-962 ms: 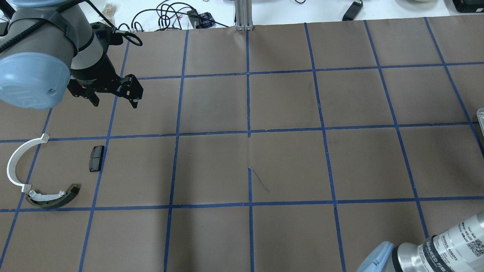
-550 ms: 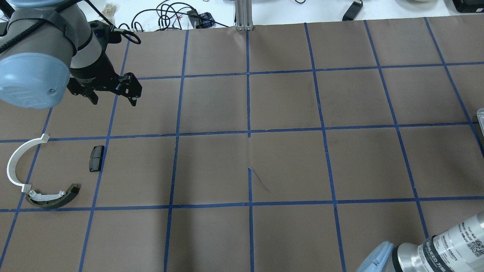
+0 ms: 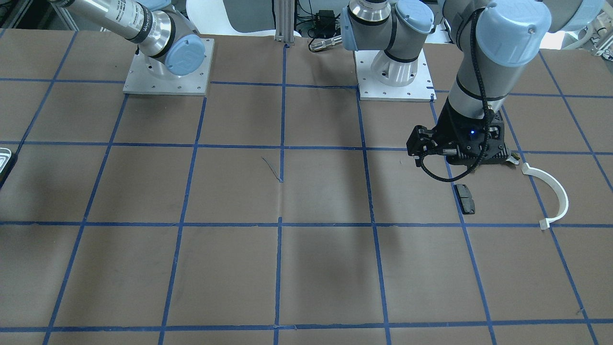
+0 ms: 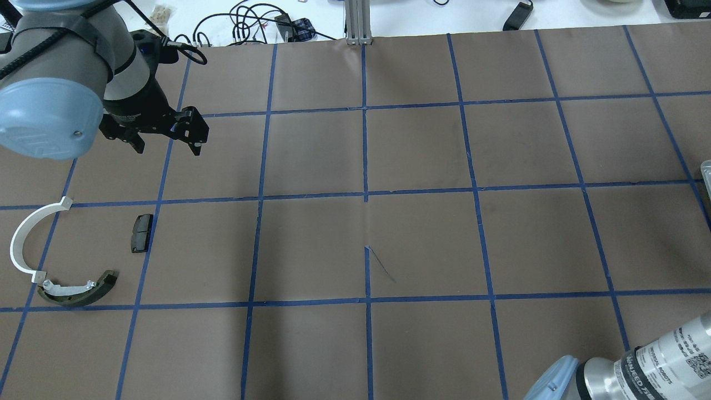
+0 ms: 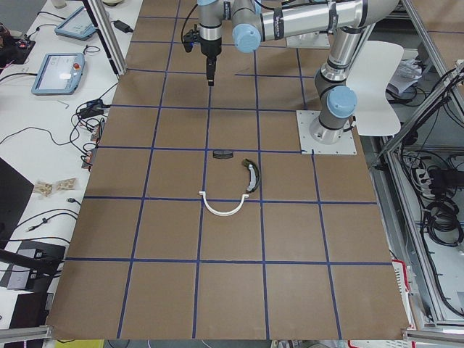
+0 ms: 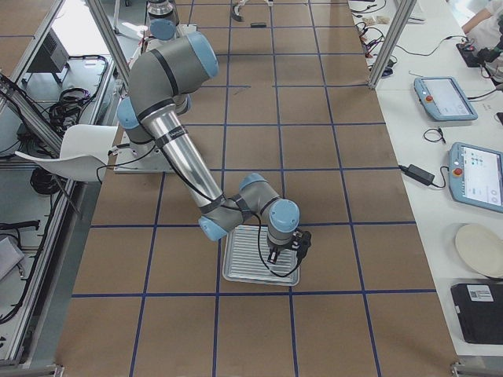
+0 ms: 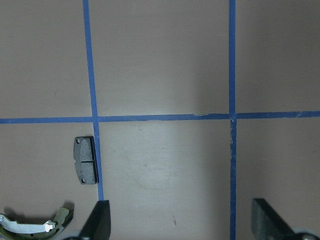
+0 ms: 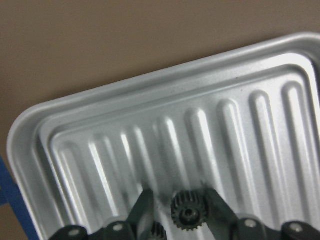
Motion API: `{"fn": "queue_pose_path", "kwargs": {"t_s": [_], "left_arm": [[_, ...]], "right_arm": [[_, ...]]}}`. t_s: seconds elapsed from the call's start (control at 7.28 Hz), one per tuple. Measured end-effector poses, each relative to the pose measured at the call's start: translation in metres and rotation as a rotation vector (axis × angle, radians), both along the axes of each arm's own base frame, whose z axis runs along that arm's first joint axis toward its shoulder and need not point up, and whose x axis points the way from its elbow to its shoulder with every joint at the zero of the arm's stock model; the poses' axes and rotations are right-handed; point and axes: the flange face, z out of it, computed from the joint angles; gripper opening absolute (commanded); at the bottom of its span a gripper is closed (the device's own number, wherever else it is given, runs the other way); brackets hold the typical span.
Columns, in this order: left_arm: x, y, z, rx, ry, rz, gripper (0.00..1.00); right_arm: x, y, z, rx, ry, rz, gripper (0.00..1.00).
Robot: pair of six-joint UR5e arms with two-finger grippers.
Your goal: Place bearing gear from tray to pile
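Note:
The small dark bearing gear (image 8: pixel 187 210) sits between the fingers of my right gripper (image 8: pixel 179 196), which have closed in on it over the ribbed floor of the silvery tray (image 8: pixel 100 100). In the exterior right view the right gripper (image 6: pixel 281 253) points down into the tray (image 6: pixel 236 267). The pile lies far off on the table's left: the olive-green brake shoe (image 4: pixel 78 291), the white half-ring arc (image 4: pixel 25 239) and the black pad (image 4: pixel 141 233). My left gripper (image 4: pixel 166 145) hangs open and empty beyond the pad (image 7: pixel 85 166).
Brown table paper with a blue tape grid spans the space between tray and pile. A sliver of the tray (image 4: pixel 705 169) shows at the overhead view's right edge. Cables (image 4: pixel 250 25) and a metal post (image 4: pixel 358 22) stand at the far edge.
The left gripper has drifted slightly toward the table's far side and stayed open. The pile's parts have not moved.

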Motion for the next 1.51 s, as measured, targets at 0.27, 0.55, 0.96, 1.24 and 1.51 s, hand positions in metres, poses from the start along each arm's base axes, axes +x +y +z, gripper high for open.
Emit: {"fn": "queue_pose_path", "kwargs": {"t_s": [0.27, 0.55, 0.96, 1.24, 1.51], "left_arm": [[0.0, 0.0, 0.001, -0.002, -0.001, 0.01, 1.0], [0.0, 0.001, 0.001, -0.002, -0.001, 0.012, 1.0], [0.0, 0.002, 0.001, 0.003, -0.001, 0.01, 1.0], [0.0, 0.002, 0.0, 0.006, -0.002, 0.003, 1.0], [0.001, 0.001, 0.0, 0.002, -0.002, 0.0, 1.0]], "right_arm": [[0.0, 0.0, 0.001, -0.003, -0.002, 0.0, 0.24], [0.0, 0.0, 0.011, -0.01, 0.011, -0.001, 0.15], [0.007, -0.001, 0.043, -0.031, 0.039, -0.001, 0.09], [0.068, -0.018, 0.085, -0.018, 0.019, 0.027, 0.03], [0.202, -0.041, 0.107, 0.001, 0.004, 0.027, 0.0]]}}
